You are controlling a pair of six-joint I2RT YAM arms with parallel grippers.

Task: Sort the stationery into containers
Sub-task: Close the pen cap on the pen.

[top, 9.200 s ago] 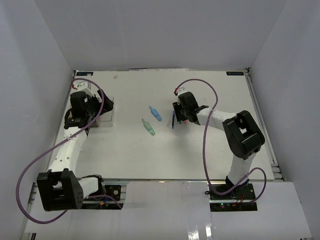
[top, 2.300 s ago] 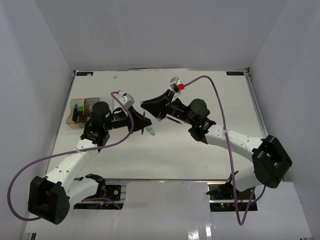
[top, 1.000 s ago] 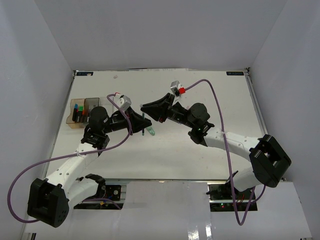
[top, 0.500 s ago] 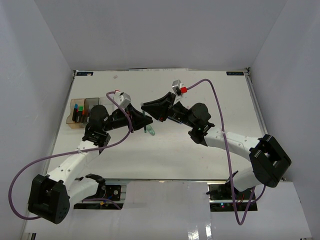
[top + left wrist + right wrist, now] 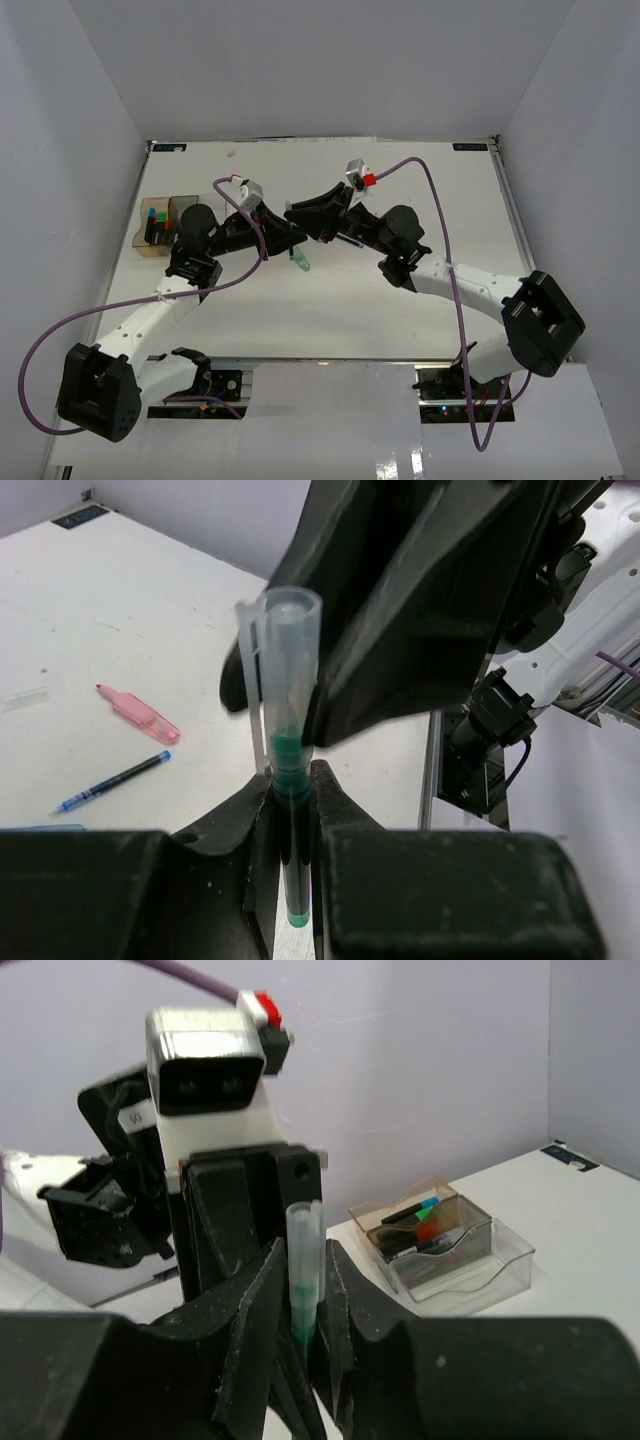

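**DESK:** What does the step in hand call for?

**PHOTOGRAPHER:** Above the middle of the white table (image 5: pixel 430 300), two arms meet tip to tip. I read it as a handover toward the box side. The left gripper (image 5: pixel 292 778) is pinching the item's dark barrel. The right gripper (image 5: pixel 304 1250) flanks it from the opposite side, fingers close against it, and I cannot tell whether they are gripping or letting go. The three joined transparent plastic boxes (image 5: pixel 500 1250), amber, grey and clear, sit by the table's left edge in its far half, well apart from the meeting point. The item is a thin green-ink pen with a clear cap (image 5: pixel 290 660). In my judgement the left pinch must be firm before the right fingers spread. The right arm should then back off along the pen's line so the cap's clip doesn't snag. A slim round barrel can pivot in a pinch, so the swing to the boxes wants to be gentle.

**DESK:** And where is the pen against the pincer?

**PHOTOGRAPHER:** It is clear of the table, upright between the left fingers, which clamp its lower barrel. The capped end sticks out into the right gripper. A pastel green tapered piece (image 5: pixel 300 262) lies on the table just beside the meeting point.
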